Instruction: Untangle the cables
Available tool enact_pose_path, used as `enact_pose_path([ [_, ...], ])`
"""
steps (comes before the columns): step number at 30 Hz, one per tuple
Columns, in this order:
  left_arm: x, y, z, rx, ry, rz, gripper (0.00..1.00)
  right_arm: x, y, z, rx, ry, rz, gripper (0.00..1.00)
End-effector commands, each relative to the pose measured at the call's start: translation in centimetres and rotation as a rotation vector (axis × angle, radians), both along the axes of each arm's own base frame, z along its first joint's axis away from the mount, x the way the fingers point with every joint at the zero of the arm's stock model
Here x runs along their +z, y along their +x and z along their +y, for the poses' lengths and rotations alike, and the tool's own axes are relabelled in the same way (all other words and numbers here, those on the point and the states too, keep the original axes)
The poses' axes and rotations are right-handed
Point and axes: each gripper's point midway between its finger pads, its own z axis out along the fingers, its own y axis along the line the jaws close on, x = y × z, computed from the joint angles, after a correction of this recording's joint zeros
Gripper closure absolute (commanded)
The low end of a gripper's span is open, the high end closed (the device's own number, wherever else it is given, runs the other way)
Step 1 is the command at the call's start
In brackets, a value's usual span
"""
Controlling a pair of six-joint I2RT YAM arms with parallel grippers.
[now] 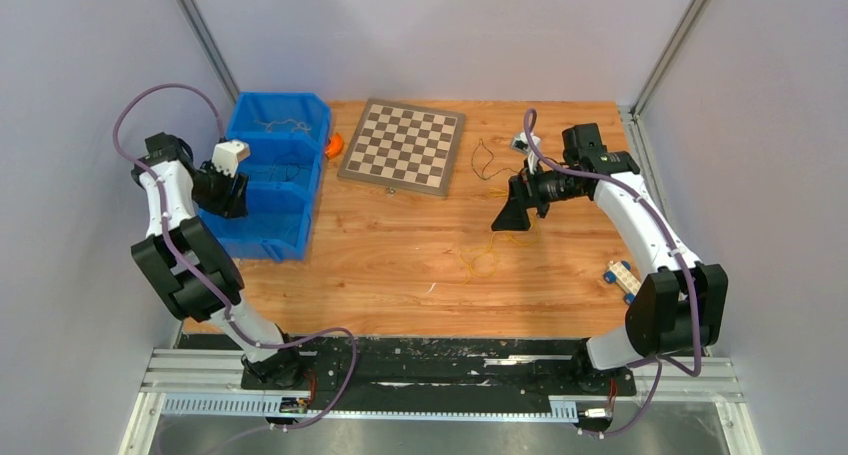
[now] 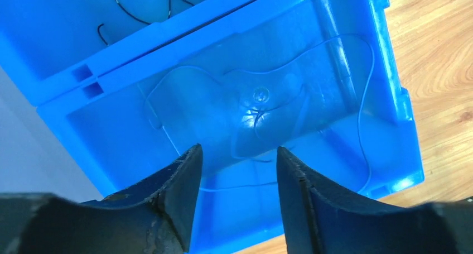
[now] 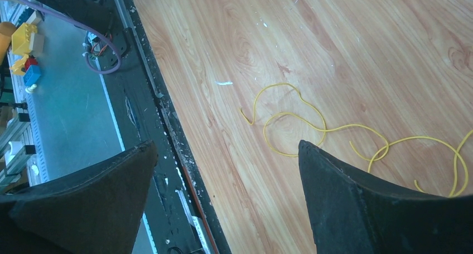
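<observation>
Separating the cables cleanly calls for taking one strand at a time, pinched at a free end rather than at a crossing. The left gripper (image 2: 239, 151) hangs above the blue bin (image 2: 167, 33), wrist pitched downward, fingers partly apart and holding nothing. Below it a blue-grey cable (image 2: 361, 106) lies loose in one bin compartment, and dark cables (image 1: 275, 125) lie in the compartment beside it. The right gripper (image 3: 227, 148) hovers well to the right of the bin, forearm extended and tilted toward the tabletop (image 1: 400, 275), fingers spread wide and empty above a yellow cable (image 3: 340, 127), which lies in open loops.
</observation>
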Motion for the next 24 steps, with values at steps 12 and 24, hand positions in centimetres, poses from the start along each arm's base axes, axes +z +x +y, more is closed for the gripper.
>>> enact_pose_path([
  [12, 6.4, -6.8, -3.0, 0.050, -0.034, -0.102, 0.46, 1.1, -0.8, 0.3, 0.019, 0.062, -0.029, 0.05],
  [24, 3.1, -8.1, -3.0, 0.498, -0.060, -0.226, 0.34, 2.6, -0.3, 0.0, -0.003, 0.046, -0.080, 0.05],
])
